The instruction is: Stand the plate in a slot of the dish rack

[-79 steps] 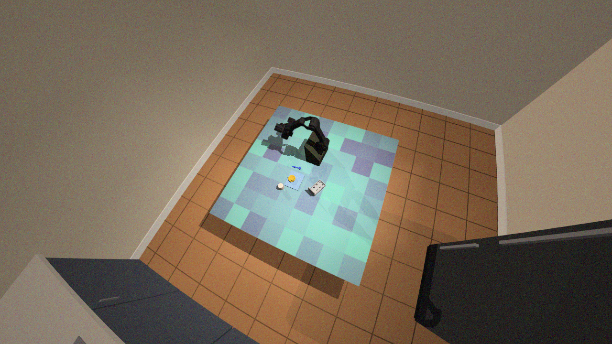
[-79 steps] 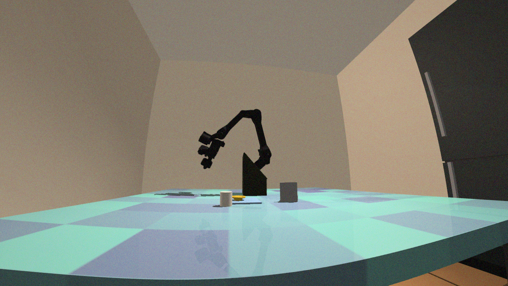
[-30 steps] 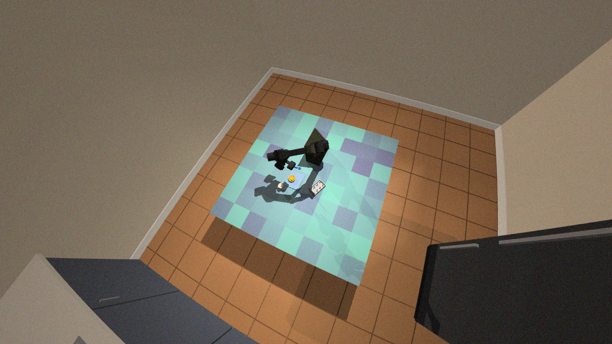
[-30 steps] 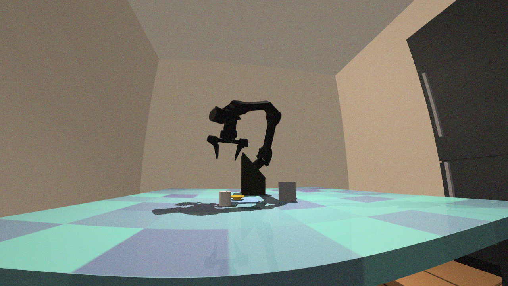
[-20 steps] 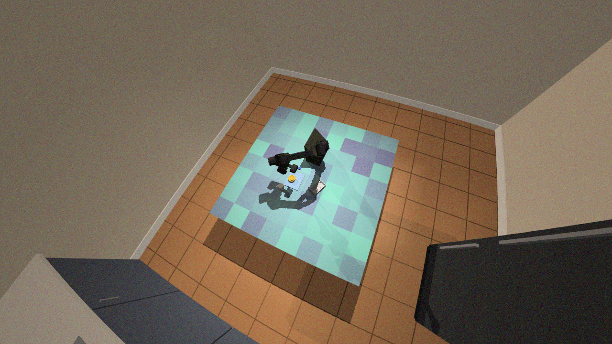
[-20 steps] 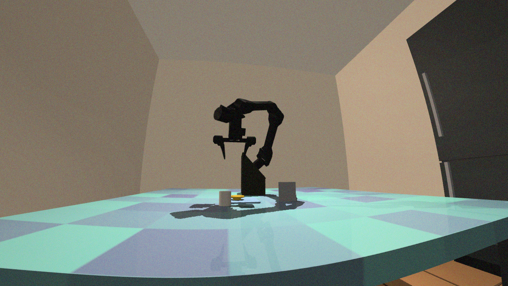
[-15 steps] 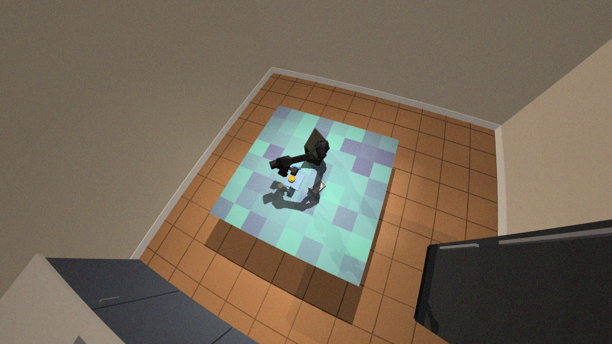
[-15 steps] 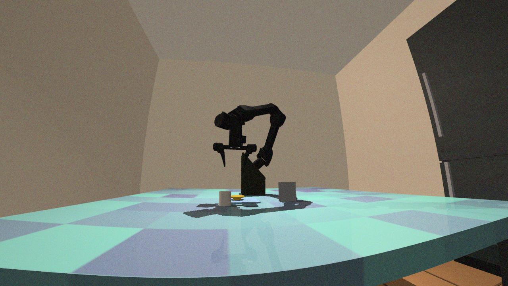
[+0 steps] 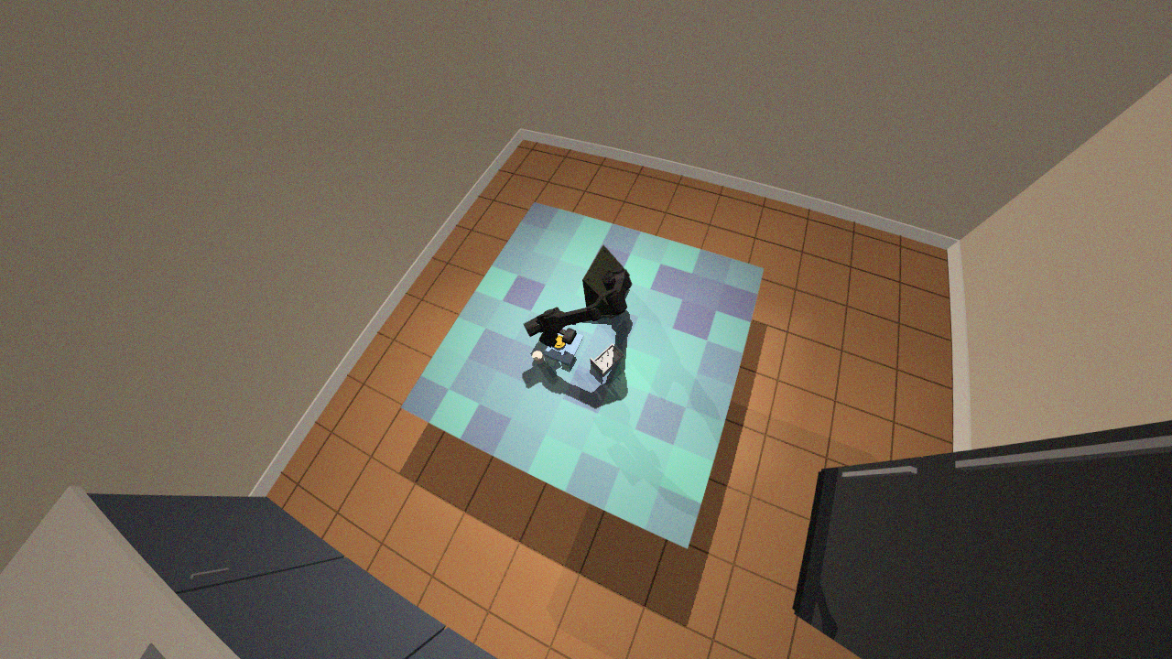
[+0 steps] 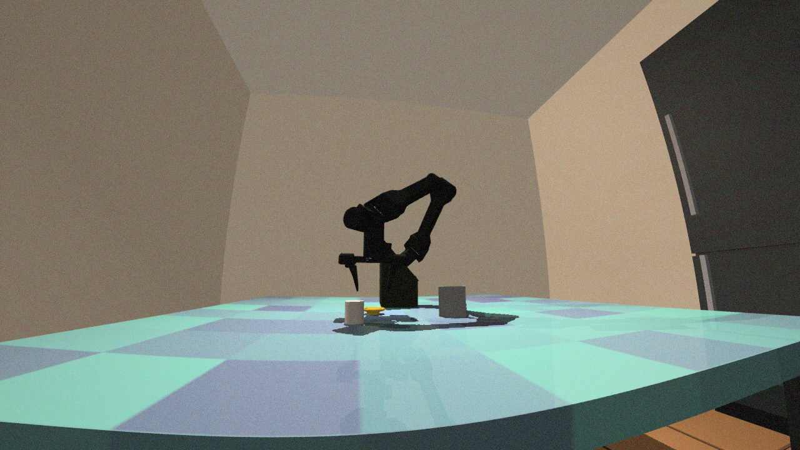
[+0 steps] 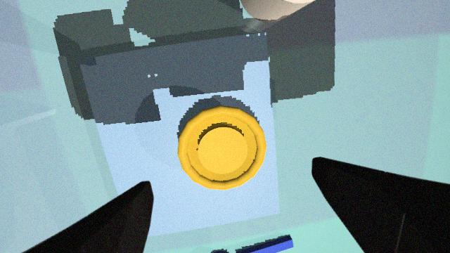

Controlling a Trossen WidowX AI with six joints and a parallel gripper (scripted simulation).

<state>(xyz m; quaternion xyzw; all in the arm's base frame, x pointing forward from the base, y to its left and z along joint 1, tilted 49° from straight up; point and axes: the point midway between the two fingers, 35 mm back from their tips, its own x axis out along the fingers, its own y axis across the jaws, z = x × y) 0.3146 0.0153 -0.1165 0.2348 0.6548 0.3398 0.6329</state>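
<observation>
Top: we note the yellow plate (image 9: 559, 341) partly covered by the arm (image 9: 581, 316) (image 10: 414, 192); the slotted rack (image 9: 604, 361) (image 10: 452, 302) stands apart from it.
Exterior: the plate (image 10: 374, 310) lies flat on the counter side, behind the white cylinder (image 10: 353, 312).
Wrist: the plate (image 11: 222, 147) faces up, round, no long axis, on a pale blue square (image 11: 246, 200). Tool (image 11: 234, 178) fingers wide apart, holding nothing. Only here a blue bar (image 11: 268, 244) shows.
</observation>
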